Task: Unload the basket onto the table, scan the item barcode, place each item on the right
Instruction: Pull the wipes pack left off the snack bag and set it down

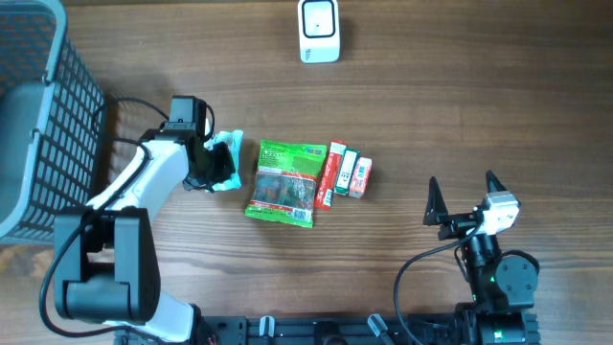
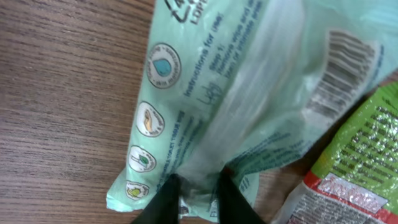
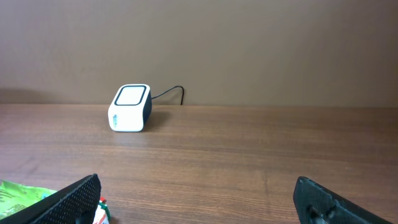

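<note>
wood-grain worktop (image 1: 460, 86), catalogued view by view.

overhead: grey mesh basket (image 1: 48, 115) at the left edge. white scanner (image 1: 318, 31) at the far edge, well apart from the goods. mint-green packet (image 1: 226, 158) left of centre, with my left jaws closed on it. green snack bag (image 1: 285, 182) just beside the packet, to its right. three small boxes (image 1: 345, 171) in a row against the bag's right side. my right jaws stand wide apart at the near right, empty, well apart from the goods.

left wrist: the packet fills the frame, with its barcode (image 2: 336, 71) at upper right, facing the camera. my two dark fingers (image 2: 163, 200) pinch a fold of its near edge. the snack bag sits at lower right.

right wrist: the scanner stands before a plain brown wall, its cable trailing behind. both fingertips are spread to the frame's sides, with nothing between them.
</note>
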You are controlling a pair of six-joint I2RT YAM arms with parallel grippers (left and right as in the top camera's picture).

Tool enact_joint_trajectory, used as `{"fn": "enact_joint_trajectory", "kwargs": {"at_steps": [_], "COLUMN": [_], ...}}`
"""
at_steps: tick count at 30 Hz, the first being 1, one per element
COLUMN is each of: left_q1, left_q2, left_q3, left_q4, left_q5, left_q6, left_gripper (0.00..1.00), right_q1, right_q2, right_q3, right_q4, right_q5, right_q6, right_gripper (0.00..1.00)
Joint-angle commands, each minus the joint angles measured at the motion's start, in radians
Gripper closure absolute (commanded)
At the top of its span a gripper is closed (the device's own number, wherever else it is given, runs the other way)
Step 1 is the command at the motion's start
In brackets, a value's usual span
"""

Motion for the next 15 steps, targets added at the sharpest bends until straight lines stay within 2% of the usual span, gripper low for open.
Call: {"fn": "enact_joint_trajectory", "kwargs": {"at_steps": [1, 2, 3, 4, 5, 8, 10, 11, 12, 15], "left_q1": [0.019, 0.020, 0.020, 0.019, 0.019, 0.019, 0.019, 0.019, 0.019, 0.012], "left_q2": [-0.053, -0.092, -0.125, -0.149, -0.187, -0.221, -0.202, -0.186, -0.169, -0.115], "left_q3": [0.006, 0.021, 0.029, 0.032, 0.032, 0.030, 0.019, 0.005, -0.008, -0.038], "left_q4": [-0.054, -0.058, -0.057, -0.056, -0.053, -0.061, -0.048, -0.022, 0.005, 0.064], "left_q5": [-0.008, -0.007, -0.008, -0.008, -0.008, -0.008, -0.008, -0.008, -0.007, 0.026], "left_q6": [0.002, 0.001, 0.000, -0.005, -0.024, -0.032, -0.032, -0.032, -0.032, -0.032], "left_gripper": [0.61, 0.47, 0.40, 0.36, 0.38, 0.49, 0.65, 0.93, 0.96, 0.96], "right_q1": [-0.003, -0.003, -0.003, -0.003, -0.003, -0.003, -0.003, -0.003, -0.003, -0.003], "right_q2": [-0.004, -0.004, -0.004, -0.004, -0.004, -0.004, -0.004, -0.004, -0.004, -0.004], "right_q3": [-0.001, -0.001, -0.001, -0.001, -0.001, -0.001, -0.001, -0.001, -0.001, -0.001], "right_q4": [0.006, 0.006, 0.006, 0.006, 0.006, 0.006, 0.006, 0.006, 0.006, 0.006], "right_q5": [-0.015, -0.015, -0.015, -0.015, -0.015, -0.015, -0.015, -0.015, -0.015, -0.015], "right_q6": [-0.008, -0.009, -0.009, -0.009, -0.009, -0.009, -0.009, -0.009, -0.008, -0.009], "right_gripper": [0.00, 0.00, 0.00, 0.00, 0.00, 0.00, 0.00, 0.00, 0.00, 0.00]}}
